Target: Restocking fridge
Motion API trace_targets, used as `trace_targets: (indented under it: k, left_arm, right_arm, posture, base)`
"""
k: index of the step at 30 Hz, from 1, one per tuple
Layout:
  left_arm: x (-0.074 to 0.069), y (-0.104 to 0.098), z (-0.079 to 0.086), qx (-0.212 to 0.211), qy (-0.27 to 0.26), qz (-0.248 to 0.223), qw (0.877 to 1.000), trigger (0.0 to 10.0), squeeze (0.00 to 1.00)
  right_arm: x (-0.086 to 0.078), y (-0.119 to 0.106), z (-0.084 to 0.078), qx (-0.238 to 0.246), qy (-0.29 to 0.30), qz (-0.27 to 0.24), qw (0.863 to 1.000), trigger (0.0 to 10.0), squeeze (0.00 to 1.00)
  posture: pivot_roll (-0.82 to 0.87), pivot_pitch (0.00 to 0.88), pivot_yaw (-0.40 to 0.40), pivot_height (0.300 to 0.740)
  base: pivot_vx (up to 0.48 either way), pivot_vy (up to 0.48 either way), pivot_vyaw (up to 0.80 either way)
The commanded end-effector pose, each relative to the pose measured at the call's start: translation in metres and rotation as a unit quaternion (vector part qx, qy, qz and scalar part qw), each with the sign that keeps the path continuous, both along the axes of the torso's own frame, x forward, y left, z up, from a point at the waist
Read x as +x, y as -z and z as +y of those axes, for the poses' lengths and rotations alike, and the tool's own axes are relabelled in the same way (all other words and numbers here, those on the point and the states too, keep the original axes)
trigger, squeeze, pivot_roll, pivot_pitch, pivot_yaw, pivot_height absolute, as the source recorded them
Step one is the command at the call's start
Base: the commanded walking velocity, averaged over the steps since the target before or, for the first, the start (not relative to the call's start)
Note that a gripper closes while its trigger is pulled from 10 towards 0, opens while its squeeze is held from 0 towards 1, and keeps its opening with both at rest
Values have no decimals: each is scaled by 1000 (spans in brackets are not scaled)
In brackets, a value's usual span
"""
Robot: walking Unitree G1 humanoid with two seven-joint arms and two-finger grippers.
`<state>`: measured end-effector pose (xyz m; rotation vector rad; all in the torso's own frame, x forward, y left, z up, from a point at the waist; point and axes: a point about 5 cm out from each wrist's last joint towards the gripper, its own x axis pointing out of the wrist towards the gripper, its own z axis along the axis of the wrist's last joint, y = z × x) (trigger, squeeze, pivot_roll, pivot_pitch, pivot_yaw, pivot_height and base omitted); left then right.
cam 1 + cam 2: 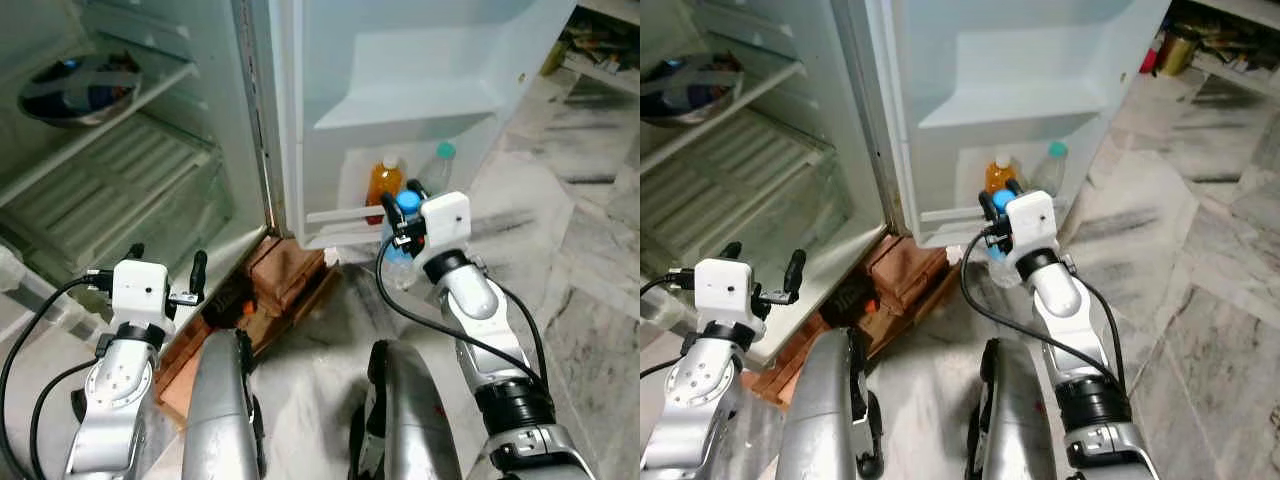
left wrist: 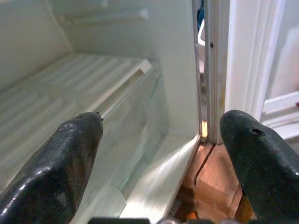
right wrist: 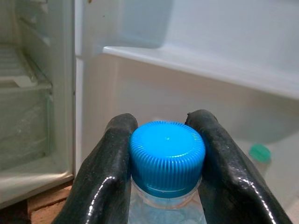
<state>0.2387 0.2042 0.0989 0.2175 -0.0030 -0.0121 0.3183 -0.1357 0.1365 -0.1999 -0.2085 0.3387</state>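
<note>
Right gripper (image 3: pixel 166 154): its jaws are clamped on the neck of the water bottle (image 1: pixel 402 240), one black finger (image 3: pixel 105 172) at 9 o'clock of the cap and the other at 3 o'clock, both touching it.
Water bottle: clear plastic with a ribbed bright blue cap (image 3: pixel 167 156); it is held upright in the air just in front of the lowest door shelf (image 1: pixel 345 215) of the fridge door (image 1: pixel 400 90).
Bottle's place in the head view: between 2 and 3 o'clock from the picture's middle, near the two bottles already on the door shelf.
Orange bottle (image 1: pixel 384 182): stands upright on the door shelf, orange liquid with a pale cap, at 11 o'clock of the held bottle.
Green-capped bottle (image 1: pixel 438 165): clear, upright on the same shelf, at 1 o'clock of the held bottle.
Left gripper (image 2: pixel 161 154): jaws spread wide with nothing between them, raised before the open fridge compartment (image 1: pixel 130 190), well apart from the bottle.
Metal bowl (image 1: pixel 75 90): sits on an upper fridge shelf at 10 o'clock.
Bricks (image 1: pixel 285 275): reddish, under the fridge's front corner on the marble floor (image 1: pixel 590 260).
</note>
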Motion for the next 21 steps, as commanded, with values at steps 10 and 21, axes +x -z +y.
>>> trace_targets:
  k: [10, 21]
  left_arm:
    - [-28, -11, 31, 43, -56, 11, 997, 10000, 0]
    - [-50, -21, 41, 68, -58, 31, 996, 10000, 0]
  right_arm:
    - [30, -35, 16, -84, -73, -89, 990, 10000, 0]
    - [40, -73, 50, -131, -106, -208, 964, 10000, 0]
  posture:
    - [171, 321, -11, 567]
    - [254, 391, 31, 567]
  base:
    - [0, 0, 0]
    - [0, 0, 0]
